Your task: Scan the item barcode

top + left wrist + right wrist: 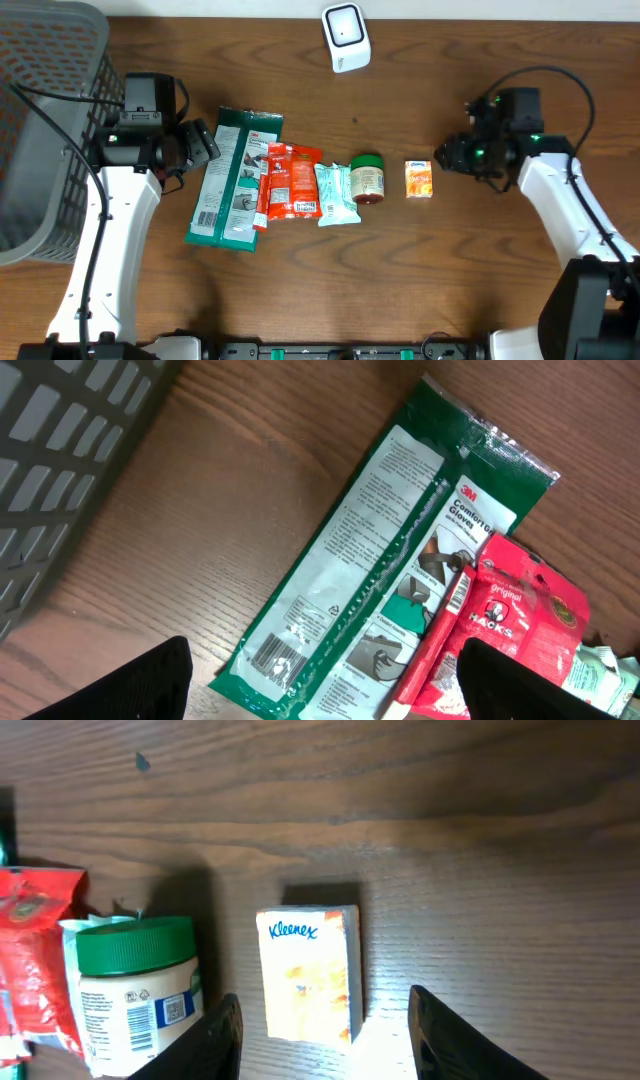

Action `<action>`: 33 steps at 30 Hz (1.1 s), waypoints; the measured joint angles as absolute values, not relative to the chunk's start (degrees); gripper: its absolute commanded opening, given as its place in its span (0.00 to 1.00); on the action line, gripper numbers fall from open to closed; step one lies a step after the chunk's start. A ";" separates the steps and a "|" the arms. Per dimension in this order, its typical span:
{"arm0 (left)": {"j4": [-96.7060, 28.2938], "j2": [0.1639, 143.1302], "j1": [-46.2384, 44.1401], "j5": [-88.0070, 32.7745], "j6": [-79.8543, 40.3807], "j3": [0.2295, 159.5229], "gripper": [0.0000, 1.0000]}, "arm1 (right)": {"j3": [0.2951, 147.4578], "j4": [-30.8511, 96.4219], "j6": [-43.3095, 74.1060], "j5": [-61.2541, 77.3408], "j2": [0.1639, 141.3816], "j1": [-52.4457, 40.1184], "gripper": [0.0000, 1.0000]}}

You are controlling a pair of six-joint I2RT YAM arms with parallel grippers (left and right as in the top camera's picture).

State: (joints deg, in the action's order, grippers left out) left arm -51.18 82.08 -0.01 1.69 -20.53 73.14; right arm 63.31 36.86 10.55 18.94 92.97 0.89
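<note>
Several items lie in a row on the table: a green glove pack [232, 177], a red Hacks bag [290, 182], a pale green packet [335, 194], a green-lidded jar [367, 178] and an orange Kleenex pack [419, 179]. The white scanner [346, 37] stands at the back. My left gripper [205, 142] hovers open over the glove pack [380, 560], whose barcode [275, 653] shows between its fingers [140, 685]. My right gripper [325, 1040] is open just right of the Kleenex pack [308, 975]. The pack lies ahead of the gap, with space on both sides.
A grey mesh basket [40, 120] fills the left edge of the table, close behind my left arm. The jar [135, 990] lies beyond the Kleenex pack from my right gripper. The Hacks bag [510, 620] overlaps the glove pack's edge.
</note>
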 measured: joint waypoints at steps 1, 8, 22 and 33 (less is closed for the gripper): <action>-51.20 82.08 -0.01 1.67 -20.53 73.14 0.85 | 63.31 36.88 10.24 20.03 93.41 1.26 0.46; -51.20 82.08 -0.01 1.67 -20.53 73.14 0.85 | 63.33 36.88 8.71 23.03 100.27 0.89 0.43; -51.20 82.08 -0.01 1.67 -20.53 73.14 0.85 | 63.33 36.67 8.43 24.16 107.72 0.56 0.25; -51.20 82.08 -0.01 1.67 -20.53 73.14 0.85 | 63.92 36.62 7.77 24.58 107.26 0.54 0.01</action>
